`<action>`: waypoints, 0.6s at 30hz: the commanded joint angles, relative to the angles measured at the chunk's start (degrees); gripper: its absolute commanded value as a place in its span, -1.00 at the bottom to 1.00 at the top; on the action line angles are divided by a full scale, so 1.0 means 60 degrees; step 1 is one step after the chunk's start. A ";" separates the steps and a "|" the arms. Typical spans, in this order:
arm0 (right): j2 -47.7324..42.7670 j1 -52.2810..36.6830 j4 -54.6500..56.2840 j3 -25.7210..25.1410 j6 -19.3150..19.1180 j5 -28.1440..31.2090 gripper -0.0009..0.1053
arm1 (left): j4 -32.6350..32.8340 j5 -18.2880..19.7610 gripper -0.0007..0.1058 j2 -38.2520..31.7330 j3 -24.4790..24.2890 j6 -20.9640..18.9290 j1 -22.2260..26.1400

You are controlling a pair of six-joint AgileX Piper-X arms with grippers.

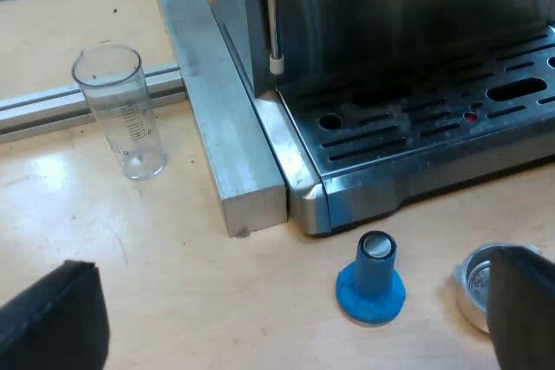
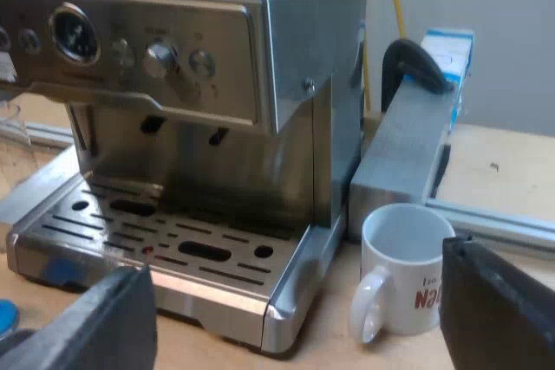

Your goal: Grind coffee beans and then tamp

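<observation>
tamper (image 1: 371, 279) 1 | glass (image 1: 121, 114) 1 | mug (image 2: 403, 283) 1 | left hand (image 1: 286, 314) spread | right hand (image 2: 303, 309) spread

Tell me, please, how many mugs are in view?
1. The white mug stands on the table beside the espresso machine's base, close to a metal block. Others could be hidden behind the machine.

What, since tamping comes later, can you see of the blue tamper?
The blue tamper stands upright on the pale wooden table, wide round base down, narrower neck rising to a shiny silvery top. It sits near the espresso machine's front corner, apart from it and from the metal holder; only the table touches it.
</observation>
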 commanded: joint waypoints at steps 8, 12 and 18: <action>-0.0400 -0.0002 -0.0067 0.1060 -0.0070 -0.0074 0.31 | -0.1587 -0.0259 0.68 -0.1324 0.0801 -0.0036 -0.0036; -0.0400 -0.0002 -0.0075 0.1520 -0.0135 -0.0074 0.31 | -0.2075 -0.0259 0.68 -0.1324 0.1273 -0.0036 -0.0036; -0.0400 -0.0002 -0.0075 0.2047 -0.0131 -0.0074 0.31 | -0.2091 -0.0242 0.68 -0.1324 0.1699 -0.0036 -0.0036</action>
